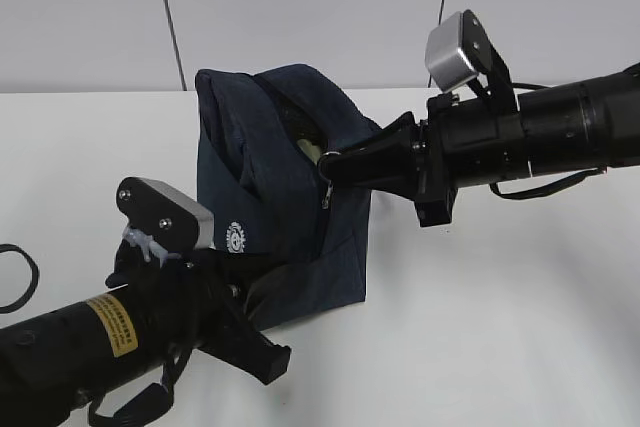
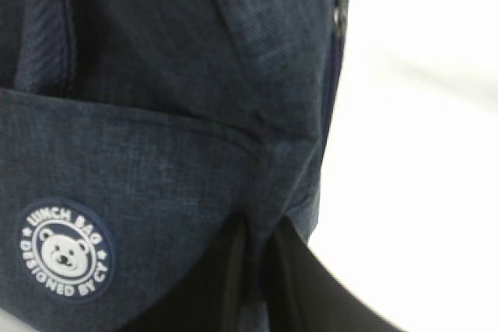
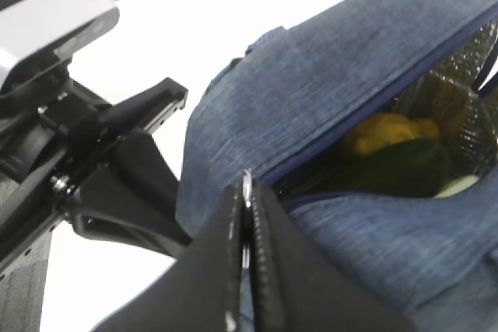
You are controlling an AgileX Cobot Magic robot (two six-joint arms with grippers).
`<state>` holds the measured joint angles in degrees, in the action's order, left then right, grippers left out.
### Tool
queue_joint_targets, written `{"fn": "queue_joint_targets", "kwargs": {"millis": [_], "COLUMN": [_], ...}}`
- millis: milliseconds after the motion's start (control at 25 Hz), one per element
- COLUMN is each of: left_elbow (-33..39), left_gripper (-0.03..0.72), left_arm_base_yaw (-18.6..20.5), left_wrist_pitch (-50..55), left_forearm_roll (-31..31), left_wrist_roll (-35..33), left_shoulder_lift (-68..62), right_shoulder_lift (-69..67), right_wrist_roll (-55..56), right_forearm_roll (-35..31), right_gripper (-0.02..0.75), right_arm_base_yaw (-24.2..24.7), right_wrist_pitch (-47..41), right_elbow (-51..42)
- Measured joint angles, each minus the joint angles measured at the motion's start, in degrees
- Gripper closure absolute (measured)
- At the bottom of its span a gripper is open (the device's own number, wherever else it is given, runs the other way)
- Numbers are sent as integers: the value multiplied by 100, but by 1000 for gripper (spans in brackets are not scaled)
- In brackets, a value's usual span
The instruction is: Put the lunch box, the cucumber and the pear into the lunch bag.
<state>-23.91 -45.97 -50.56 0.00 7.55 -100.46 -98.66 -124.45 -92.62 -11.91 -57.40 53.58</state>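
Exterior view: the navy lunch bag (image 1: 285,192) stands on the white table (image 1: 500,327), its top partly unzipped; the right gripper (image 1: 335,162) is at the silver ring pull (image 1: 326,197) on the bag's front edge, while the left gripper (image 1: 262,342) sits low against the bag's base. Left wrist view: the left gripper (image 2: 261,277) is pinched onto the fabric near the round bear logo (image 2: 66,249). Right wrist view: the right gripper (image 3: 247,254) is clamped on the ring pull (image 3: 247,192), and inside the opening lie the yellow pear (image 3: 389,131) and dark cucumber (image 3: 405,169) with a pale edge, possibly the lunch box (image 3: 457,184).
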Motion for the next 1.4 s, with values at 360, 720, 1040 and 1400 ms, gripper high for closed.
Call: {"fn": "queue_joint_targets", "kwargs": {"millis": [360,720,1040,1400], "left_elbow": [31,221,335,335], "left_gripper": [674,674,674,675], "left_arm_base_yaw": [0,6,12,28], "left_wrist_pitch": [-88,-312,-505,-534], "left_forearm_roll": [0,0,0,144], "left_wrist_roll": [0,99,143,224], "left_shoulder_lift": [0,0,0,0], "right_shoulder_lift": [0,0,-153,-166], "right_wrist_roll": [166,202,265,310], "right_forearm_roll": [-111,-111,-86,-66], "right_gripper": [738,738,738,738], "right_arm_base_yaw": [0,-225,-453,-541], "right_wrist_pitch": [-30,202,570,834], "right_elbow": [296,445,767,954]}}
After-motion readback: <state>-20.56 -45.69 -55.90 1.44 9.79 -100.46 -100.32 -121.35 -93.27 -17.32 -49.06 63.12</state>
